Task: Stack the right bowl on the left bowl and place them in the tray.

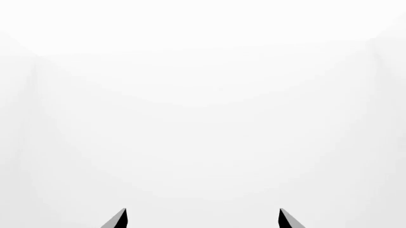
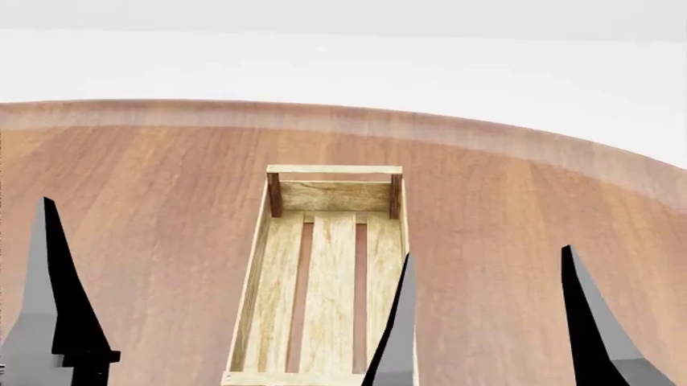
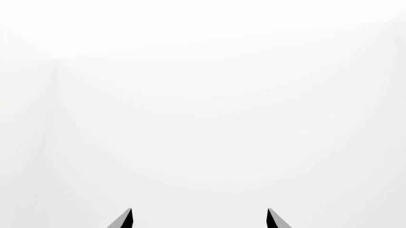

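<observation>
I am observing the tray (image 2: pixel 327 281) lying lengthwise mid-surface (image 2: pixel 140 201), holding nothing. The right end effector (image 2: pixel 488 318) is standing spread open, gripping nothing, its inner finger overlapping the tray's right wall. The left end effector (image 1: pixel 203 217) is likewise showing parted fingertips.

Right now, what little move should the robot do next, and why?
Probably tilt the head camera down or back off a little to find the bowls. The head view shows only the empty tray on the wooden table, no bowl anywhere. Both wrist views show blank white, and the left gripper and right gripper have their jaws apart, holding nothing.
</observation>
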You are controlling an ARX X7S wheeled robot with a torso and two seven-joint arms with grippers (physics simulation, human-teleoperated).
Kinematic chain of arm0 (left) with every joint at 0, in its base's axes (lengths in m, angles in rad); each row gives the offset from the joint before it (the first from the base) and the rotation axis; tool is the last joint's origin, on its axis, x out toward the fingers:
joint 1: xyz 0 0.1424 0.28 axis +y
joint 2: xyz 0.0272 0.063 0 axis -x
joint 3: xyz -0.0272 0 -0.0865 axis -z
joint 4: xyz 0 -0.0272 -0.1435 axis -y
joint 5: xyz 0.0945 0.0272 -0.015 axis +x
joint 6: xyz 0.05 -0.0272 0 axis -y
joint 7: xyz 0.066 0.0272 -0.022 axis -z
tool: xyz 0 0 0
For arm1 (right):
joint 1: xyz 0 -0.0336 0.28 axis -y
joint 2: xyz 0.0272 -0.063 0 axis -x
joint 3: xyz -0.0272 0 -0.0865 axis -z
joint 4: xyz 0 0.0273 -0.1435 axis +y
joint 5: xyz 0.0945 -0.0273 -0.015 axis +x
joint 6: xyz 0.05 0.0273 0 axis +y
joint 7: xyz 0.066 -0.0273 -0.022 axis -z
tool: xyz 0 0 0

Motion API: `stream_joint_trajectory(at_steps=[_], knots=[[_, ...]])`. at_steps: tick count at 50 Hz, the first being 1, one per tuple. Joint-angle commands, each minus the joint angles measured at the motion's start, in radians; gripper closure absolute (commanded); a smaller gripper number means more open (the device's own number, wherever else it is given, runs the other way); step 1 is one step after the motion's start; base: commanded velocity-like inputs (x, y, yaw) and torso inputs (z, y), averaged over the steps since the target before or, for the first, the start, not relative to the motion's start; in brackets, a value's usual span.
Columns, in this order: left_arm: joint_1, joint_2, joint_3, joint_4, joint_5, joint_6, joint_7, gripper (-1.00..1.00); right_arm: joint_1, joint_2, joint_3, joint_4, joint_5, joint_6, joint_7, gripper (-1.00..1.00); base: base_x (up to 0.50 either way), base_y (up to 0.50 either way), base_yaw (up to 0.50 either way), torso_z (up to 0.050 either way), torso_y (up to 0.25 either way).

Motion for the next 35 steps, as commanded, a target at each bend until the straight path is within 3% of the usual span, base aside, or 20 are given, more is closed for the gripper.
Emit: stream_joint_trajectory(at_steps=[1,29,35], knots=[[0.000,0.008,-0.014,-0.005,0.008,0.011,0.013,-1.00,-0.001,-0.011,0.016,-0.003,-0.020,0.001,-0.015,-1.00,0.00,0.00,0.00,0.050,0.000],[-0.007,-0.015,0.010,0.020,0.011,-0.006,-0.013,-1.00,0.000,0.004,0.003,0.003,-0.023,-0.004,-0.005,-1.00,0.00,0.00,0.00,0.050,0.000],[0.000,-0.017,0.007,0.014,0.006,0.008,-0.019,-1.00,-0.001,0.007,-0.001,0.003,-0.025,-0.003,-0.002,-1.00,0.00,0.00,0.00,0.000,0.000]])
